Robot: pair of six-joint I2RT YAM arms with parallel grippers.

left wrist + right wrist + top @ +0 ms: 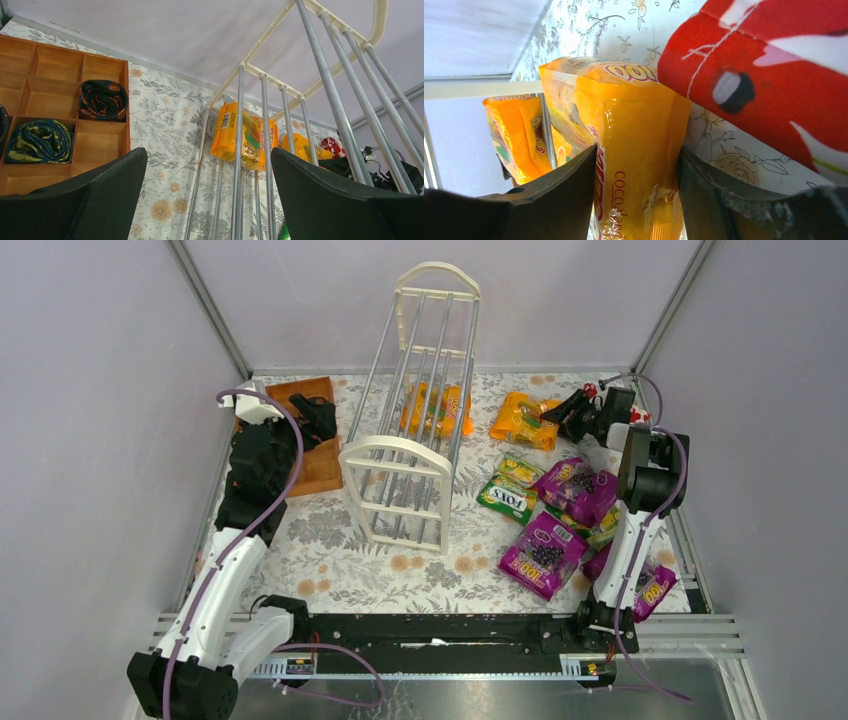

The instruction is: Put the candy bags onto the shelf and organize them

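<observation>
My right end effector (638, 150) has its fingers pressed on both sides of the orange bag (639, 100), which lies on the worktop (340, 550) at upper right of the top view, right of the shelf (395, 450). My worry is the film: it looks glossy and puffy, and I hold only one narrow end, so I judge it could slide out or sag once lifted. The red patterned cloth fills the upper right of my wrist view, just beside the bag; whether they touch I cannot tell, and it might drag along. Farther off, a second orange bag (516, 135) already lies among the shelf's rods. Those rods stand apart with gaps, so a bag set down narrow-side could catch on one or drop through. Purple bags (575, 490) and a green bag (505, 500) are heaped near my arm at lower right. My left end effector (208, 150) is open and empty over the tray (80, 65), left of the shelf.
</observation>
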